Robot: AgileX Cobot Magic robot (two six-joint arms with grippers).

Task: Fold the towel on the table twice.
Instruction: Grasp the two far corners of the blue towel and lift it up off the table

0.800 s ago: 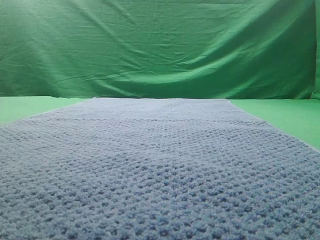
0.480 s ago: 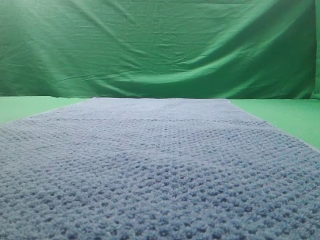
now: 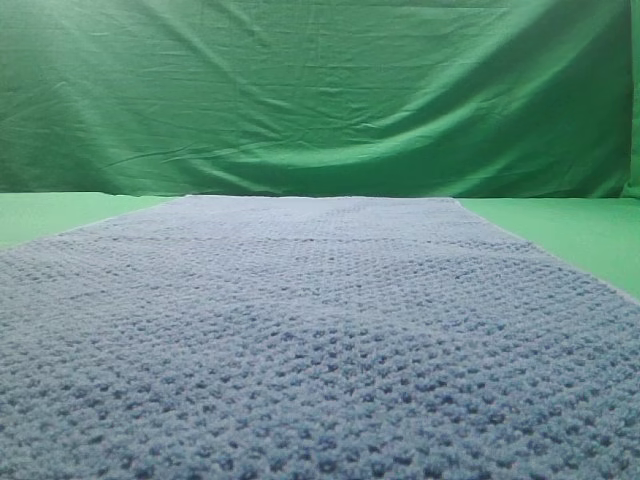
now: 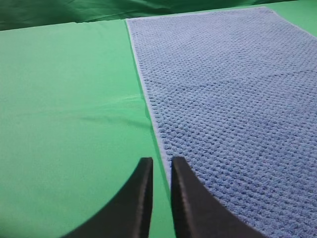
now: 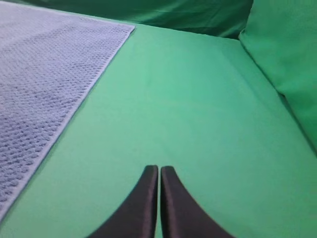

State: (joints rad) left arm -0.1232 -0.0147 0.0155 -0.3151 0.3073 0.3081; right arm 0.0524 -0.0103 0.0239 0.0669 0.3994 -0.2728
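While the towel (image 3: 320,340) is spread flat and unfolded across the green worktop (image 4: 64,99), reaching back toward the wrinkled green backdrop cloth (image 3: 320,90), nothing is held by either arm. In the left wrist view, the left claw (image 4: 161,166) is seen above the towel's left edge with a narrow gap kept between its fingers. In the right wrist view, the right claw (image 5: 159,171) is seen pressed fully closed over bare worktop, well apart from the towel's right edge.
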